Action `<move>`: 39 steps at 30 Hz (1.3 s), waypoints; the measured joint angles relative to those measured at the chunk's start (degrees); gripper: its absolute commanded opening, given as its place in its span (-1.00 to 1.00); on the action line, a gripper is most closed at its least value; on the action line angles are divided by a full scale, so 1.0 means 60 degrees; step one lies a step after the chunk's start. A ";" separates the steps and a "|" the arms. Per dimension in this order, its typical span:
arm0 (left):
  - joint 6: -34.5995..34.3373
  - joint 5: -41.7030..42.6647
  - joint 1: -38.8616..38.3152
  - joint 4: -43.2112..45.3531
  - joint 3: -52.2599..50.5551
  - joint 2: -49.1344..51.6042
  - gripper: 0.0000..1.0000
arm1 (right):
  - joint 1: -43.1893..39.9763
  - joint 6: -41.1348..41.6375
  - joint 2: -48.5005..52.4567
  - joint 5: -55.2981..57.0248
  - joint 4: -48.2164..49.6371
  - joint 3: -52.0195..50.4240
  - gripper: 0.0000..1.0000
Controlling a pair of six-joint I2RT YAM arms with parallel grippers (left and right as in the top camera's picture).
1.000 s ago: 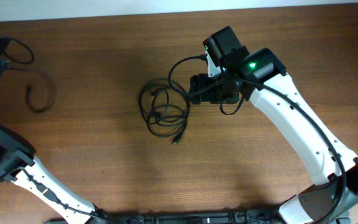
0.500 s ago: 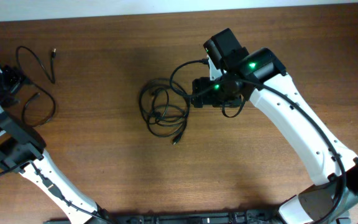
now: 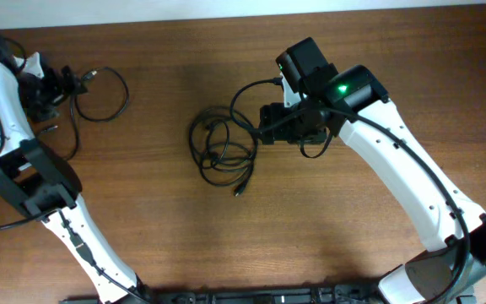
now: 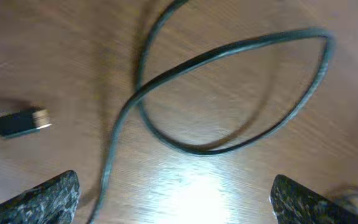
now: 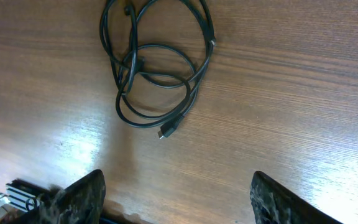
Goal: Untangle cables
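Note:
A tangle of black cables (image 3: pixel 212 157) lies at the table's middle, with a plug end at its lower right. In the right wrist view the tangle (image 5: pixel 133 64) lies ahead of the fingers, apart from them. My right gripper (image 3: pixel 264 125) hovers just right of the tangle, open and empty (image 5: pixel 179 202). A separate black cable (image 3: pixel 127 95) lies in a loose loop at the far left. My left gripper (image 3: pixel 64 84) is beside it, open (image 4: pixel 179 202). The left wrist view shows this cable's loop (image 4: pixel 229 51) and a USB plug (image 4: pixel 25 122); the cable passes near my left finger (image 4: pixel 51 199).
The brown wooden table (image 3: pixel 353 245) reaches a pale wall strip along the far edge. My right arm (image 3: pixel 412 186) crosses the right half of the table. My left arm (image 3: pixel 24 177) stands along the left edge.
My left arm has swung down and to the right along the far left. The separate cable has shifted right and spread into a wider loop. The right arm and the tangle have not moved.

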 measured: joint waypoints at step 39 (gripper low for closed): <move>0.0481 -0.1078 -0.0812 0.2102 0.3384 0.1741 0.98 | -0.0284 -0.0033 0.0929 0.0419 -0.0867 -0.0004 0.69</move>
